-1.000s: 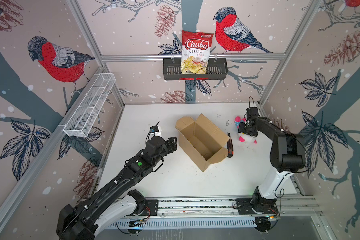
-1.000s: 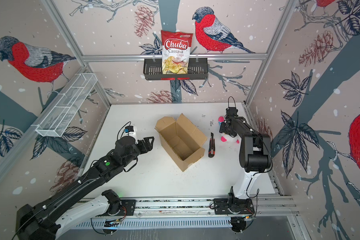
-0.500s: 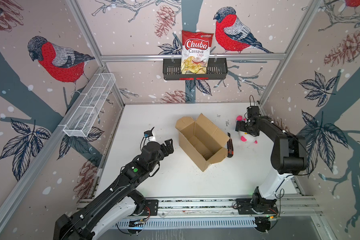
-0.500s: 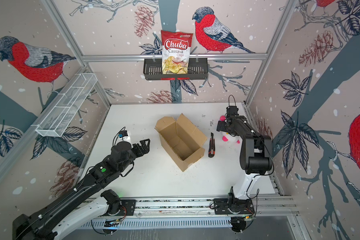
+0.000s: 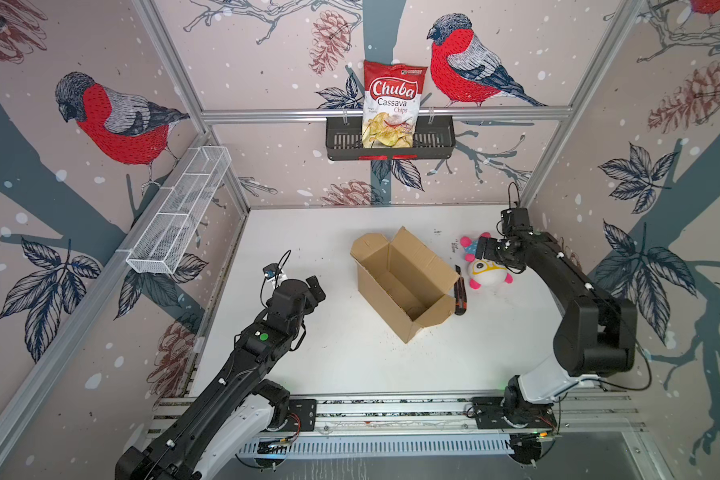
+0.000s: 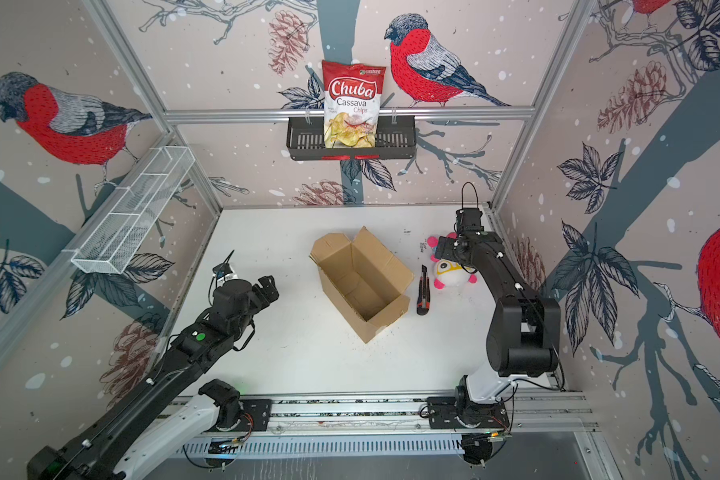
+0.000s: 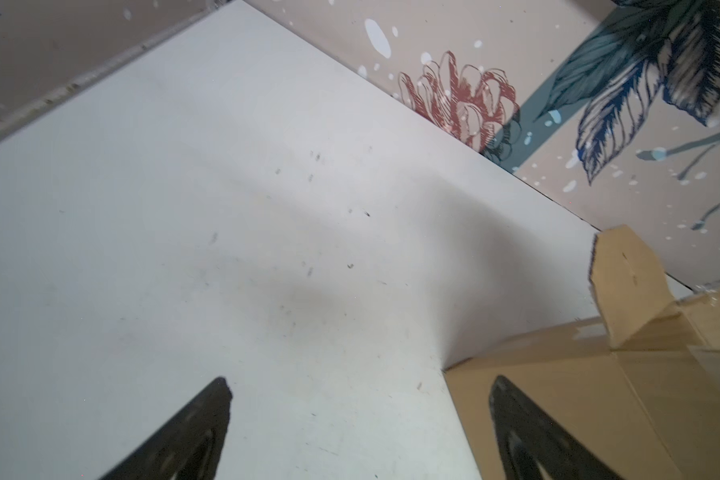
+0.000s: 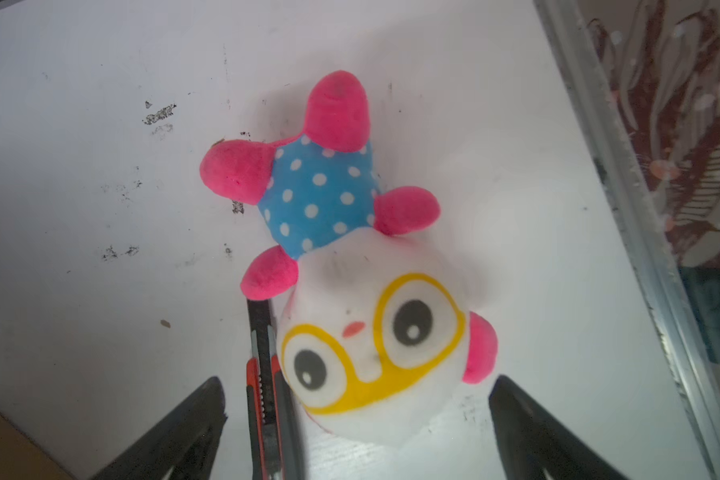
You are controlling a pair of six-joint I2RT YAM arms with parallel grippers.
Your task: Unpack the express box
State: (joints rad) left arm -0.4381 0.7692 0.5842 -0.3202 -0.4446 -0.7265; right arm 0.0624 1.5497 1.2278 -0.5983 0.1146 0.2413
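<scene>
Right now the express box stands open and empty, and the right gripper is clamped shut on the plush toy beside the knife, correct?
Not quite: the right gripper is open, jaws wide apart and not gripping the plush toy, as the right wrist view shows. The rest holds: the express box stands open and empty, and the toy lies beside the knife.

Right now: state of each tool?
Left tool: open, empty.
Right tool: open, over the plush toy, not gripping it.
</scene>
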